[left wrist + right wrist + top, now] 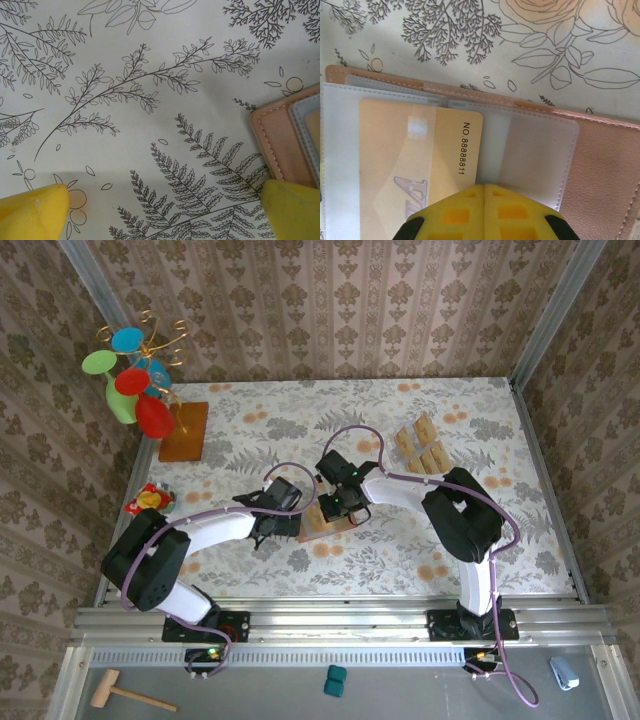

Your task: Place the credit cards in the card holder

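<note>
Floral table (470, 30), one card (410, 150) in one holder (600, 175)

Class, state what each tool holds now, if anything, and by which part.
Only the card holder is gripped. The left tool is open over the tablecloth; the right tool is shut, its tips pinching the card holder with the credit card in it.

surface (400, 560): off-white, grey fern-and-leaf line print, orange blossoms | card holder (600, 170): pinkish-tan leather, pale stitching, frosted clear sleeves | credit card (405, 150): tan-gold, black numerals, grey lettering | left tool (160, 212) – yellow fingers | right tool (485, 189) – yellow fingers, black patches | walls (330, 310): beige-brown damask | board (185, 430): orange-brown
</note>
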You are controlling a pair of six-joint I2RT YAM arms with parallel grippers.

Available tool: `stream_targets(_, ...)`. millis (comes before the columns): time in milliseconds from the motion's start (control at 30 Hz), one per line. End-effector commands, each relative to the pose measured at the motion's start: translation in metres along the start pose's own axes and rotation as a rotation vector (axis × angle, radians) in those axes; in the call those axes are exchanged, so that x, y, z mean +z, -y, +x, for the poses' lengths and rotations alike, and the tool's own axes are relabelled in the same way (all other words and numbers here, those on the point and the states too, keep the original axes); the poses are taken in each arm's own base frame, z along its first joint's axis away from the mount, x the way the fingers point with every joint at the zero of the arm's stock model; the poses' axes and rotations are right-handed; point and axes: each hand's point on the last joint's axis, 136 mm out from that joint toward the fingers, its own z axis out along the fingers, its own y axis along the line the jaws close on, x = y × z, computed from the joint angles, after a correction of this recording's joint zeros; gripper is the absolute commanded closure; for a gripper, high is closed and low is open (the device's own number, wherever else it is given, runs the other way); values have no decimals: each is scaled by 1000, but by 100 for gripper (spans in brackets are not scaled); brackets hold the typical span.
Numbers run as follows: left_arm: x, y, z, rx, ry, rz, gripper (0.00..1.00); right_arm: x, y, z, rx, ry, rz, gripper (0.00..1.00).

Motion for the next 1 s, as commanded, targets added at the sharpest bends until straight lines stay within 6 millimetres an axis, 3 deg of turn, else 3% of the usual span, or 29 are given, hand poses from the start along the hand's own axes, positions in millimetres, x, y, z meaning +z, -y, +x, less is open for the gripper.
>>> stream_targets(0,4,2,4,28,-15,0,0,2,-11,-2,10,-9,-29,100)
stream_targets(733,5,5,5,33,-17,3,0,-2,-36,-8,31,2,-130,100)
stream_targets(967,2,-5,-1,-17,-8,22,0,-24,-21,-18,59,50,-121,99)
